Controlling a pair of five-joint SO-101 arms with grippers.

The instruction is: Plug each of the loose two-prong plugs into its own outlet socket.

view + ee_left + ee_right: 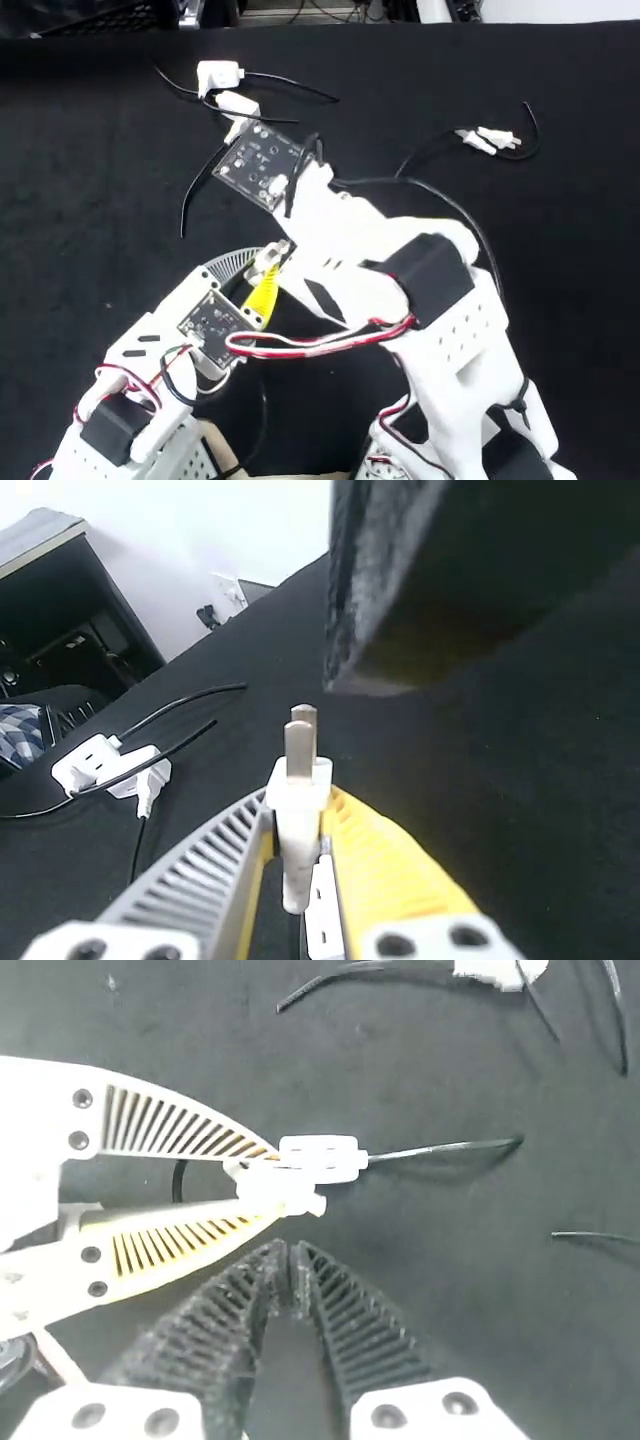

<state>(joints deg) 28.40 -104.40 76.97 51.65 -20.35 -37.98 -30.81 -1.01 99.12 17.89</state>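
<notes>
A white two-prong plug [299, 785] stands prongs-up between the grey and yellow fingers of my left gripper [297, 815], which is shut on it. From the right wrist view the same plug [318, 1157] sits at the left gripper's [272, 1178] tips, just ahead of my right gripper [291, 1260], whose black fingers are shut on nothing. That black gripper [450, 580] hangs close above the plug. In the high view the left gripper [268, 265] lies beneath the right arm [440, 290]. A white socket [218, 75] with a plug [238, 102] beside it lies at the far left.
Another white plug-and-socket pair [487, 138] with a black cord lies at the far right on the black cloth, and it appears again as a white pair [490, 970]. Loose black cords [190, 200] trail across the cloth. A dark cabinet [60, 610] stands beyond the table edge.
</notes>
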